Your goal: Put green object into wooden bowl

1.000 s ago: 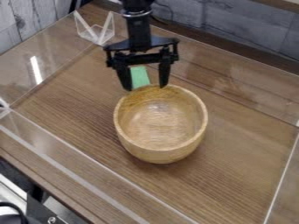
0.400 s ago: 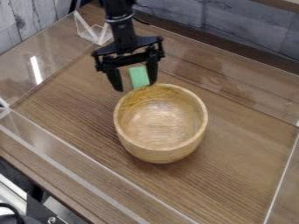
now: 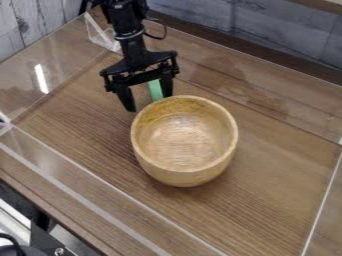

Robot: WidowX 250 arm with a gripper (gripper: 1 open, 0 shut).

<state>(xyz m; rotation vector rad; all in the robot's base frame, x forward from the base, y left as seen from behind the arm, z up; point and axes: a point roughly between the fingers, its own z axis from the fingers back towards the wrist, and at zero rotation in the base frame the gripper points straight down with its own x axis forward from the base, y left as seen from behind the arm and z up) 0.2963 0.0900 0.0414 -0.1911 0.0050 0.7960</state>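
Observation:
The green object (image 3: 155, 89) is a flat bright green bar lying on the wooden table just behind the wooden bowl (image 3: 185, 139), and the gripper partly covers it. The bowl is round, light tan, thick-walled and has nothing in it. My black gripper (image 3: 147, 93) points almost straight down over the bar, low to the table. Its fingers are spread open, one to the left of the bar and one at its right. I cannot tell whether the fingers touch the bar.
Clear plastic walls (image 3: 40, 80) enclose the wooden table (image 3: 80, 130) on the left, front and right. A small clear plastic thing (image 3: 99, 32) sits at the back left behind the arm. A grey plank wall runs along the back.
The open gripper has moved left and sunk lower toward the table around the green bar. The bar and the bowl have stayed where they were.

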